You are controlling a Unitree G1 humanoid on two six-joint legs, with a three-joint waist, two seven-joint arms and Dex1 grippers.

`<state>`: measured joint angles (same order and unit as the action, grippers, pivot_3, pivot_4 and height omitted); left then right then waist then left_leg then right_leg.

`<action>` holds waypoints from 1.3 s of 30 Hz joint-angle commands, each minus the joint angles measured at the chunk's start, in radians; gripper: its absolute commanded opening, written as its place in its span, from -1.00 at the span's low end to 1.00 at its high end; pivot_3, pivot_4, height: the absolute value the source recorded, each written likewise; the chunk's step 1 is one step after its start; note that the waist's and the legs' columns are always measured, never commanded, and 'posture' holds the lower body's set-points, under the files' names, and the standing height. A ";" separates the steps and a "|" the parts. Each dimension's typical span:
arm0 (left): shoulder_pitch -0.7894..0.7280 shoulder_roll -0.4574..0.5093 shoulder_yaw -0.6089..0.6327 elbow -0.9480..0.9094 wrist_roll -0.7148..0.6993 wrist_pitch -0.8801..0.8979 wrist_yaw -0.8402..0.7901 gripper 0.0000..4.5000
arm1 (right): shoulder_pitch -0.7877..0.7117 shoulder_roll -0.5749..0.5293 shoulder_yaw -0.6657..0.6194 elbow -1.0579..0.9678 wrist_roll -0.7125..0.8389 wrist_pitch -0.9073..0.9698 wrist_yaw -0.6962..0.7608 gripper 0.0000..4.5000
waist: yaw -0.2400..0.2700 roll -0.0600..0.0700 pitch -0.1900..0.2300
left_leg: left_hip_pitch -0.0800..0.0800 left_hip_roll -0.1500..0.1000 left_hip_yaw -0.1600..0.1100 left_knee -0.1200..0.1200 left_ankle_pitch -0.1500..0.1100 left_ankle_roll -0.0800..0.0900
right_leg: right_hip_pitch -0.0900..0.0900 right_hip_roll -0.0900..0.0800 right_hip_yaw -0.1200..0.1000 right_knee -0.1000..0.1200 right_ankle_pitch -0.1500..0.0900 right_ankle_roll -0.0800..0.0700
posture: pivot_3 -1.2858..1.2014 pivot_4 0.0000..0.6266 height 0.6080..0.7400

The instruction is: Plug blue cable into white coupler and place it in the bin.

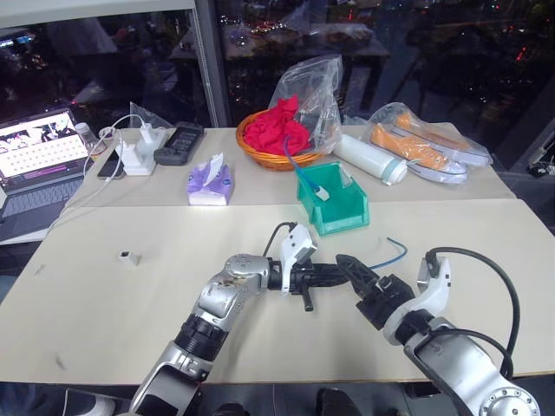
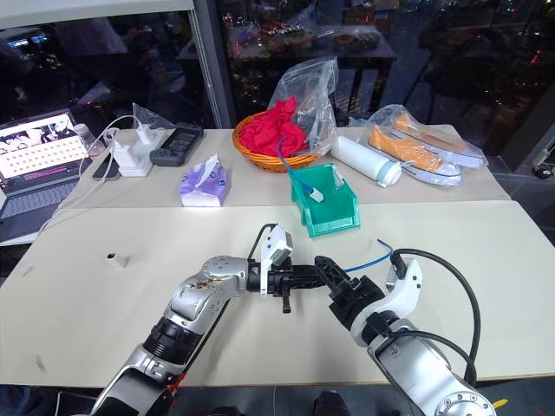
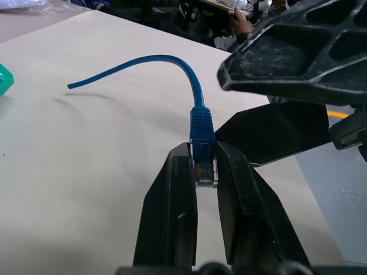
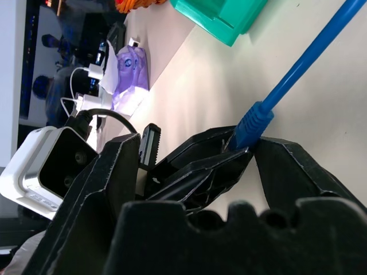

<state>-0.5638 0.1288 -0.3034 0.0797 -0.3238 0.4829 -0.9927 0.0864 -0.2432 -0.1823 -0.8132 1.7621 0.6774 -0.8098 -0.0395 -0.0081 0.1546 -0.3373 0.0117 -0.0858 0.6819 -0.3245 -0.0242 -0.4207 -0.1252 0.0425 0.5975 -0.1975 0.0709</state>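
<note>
**Robot holds cable plug in mid-air while coupler waits across the desk**

On the pale desk (image 1: 130, 329), two arms meet near the front edge, just in front of the teal bin (image 1: 334, 206). The bin stands at mid-desk with its cut-down lip facing the robot, presumably so the joined parts can be dropped in from the near side. It already holds a blue lead with a white piece at its end, and whether that has anything to do with this job cannot be told.

The left pincer (image 3: 204, 172), reaching level toward the right, is pressed together on the plug end of the blue cable (image 3: 150, 59). The clear tip sits between the fingers, and the cord arcs away above the desk at the right. Held this way, the plug is steadied for a handover or a regrip. The right pincer (image 4: 200, 166) stands half spread around the left one's fingertips and the blue boot of the plug. Its fingers (image 4: 298, 172) flank the boot, but whether they actually touch it is hard to make out.

The white coupler (image 1: 129, 256) lies alone at the left of the desk, well apart from both arms, so plugging in looks some way off. It is too small to show which way its socket faces.
</note>
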 commanded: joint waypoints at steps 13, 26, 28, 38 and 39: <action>0.013 0.043 0.006 -0.046 -0.041 0.007 -0.038 -0.41 | 0.000 -0.095 0.078 -0.037 -0.068 -0.193 0.080 -1.00 | 0.002 0.000 0.000 | 0.000 0.000 0.000 -0.001 0.000 0.000 | 0.000 0.000 0.000 -0.002 0.000 0.000 | 0.03 -0.52 1.00; 0.119 0.229 0.162 -0.217 -0.138 0.097 -0.018 0.96 | -0.007 -0.124 0.106 -0.035 -0.129 -0.237 0.148 -1.00 | -0.001 0.000 0.000 | 0.000 0.001 0.000 -0.002 0.000 0.000 | -0.001 0.000 0.000 -0.002 0.000 0.000 | 0.03 -0.52 1.00; 0.184 0.257 0.254 -0.277 -0.180 0.151 0.050 0.96 | -0.022 -0.132 0.114 -0.024 -0.126 -0.231 0.163 -1.00 | -0.001 0.000 0.000 | 0.000 0.001 0.000 -0.002 0.000 0.000 | -0.001 0.000 0.000 -0.002 0.000 0.000 | 0.03 -0.52 1.00; 0.538 0.255 0.500 -0.516 -0.132 0.063 0.366 0.96 | -0.171 -0.303 0.151 0.035 -0.152 -0.131 0.280 -1.00 | 0.005 -0.001 0.001 | 0.001 0.001 0.000 -0.003 0.000 0.000 | -0.002 0.000 0.000 -0.002 0.000 0.000 | 0.03 -0.52 1.00; 0.573 0.244 0.516 -0.532 -0.132 0.052 0.390 0.96 | -0.187 -0.313 0.158 0.039 -0.154 -0.120 0.290 -1.00 | 0.008 -0.001 0.001 | 0.000 0.001 0.000 -0.003 0.000 0.000 | -0.001 0.000 0.000 -0.002 0.000 0.000 | 0.03 -0.52 1.00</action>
<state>-0.0182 0.3842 0.1752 -0.3914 -0.4648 0.5747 -0.6544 -0.0829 -0.5444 -0.0312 -0.7593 1.6115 0.5363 -0.5478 -0.0310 -0.0091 0.1554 -0.3369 0.0129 -0.0858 0.6791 -0.3248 -0.0237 -0.4221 -0.1249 0.0421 0.5957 -0.1975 0.0708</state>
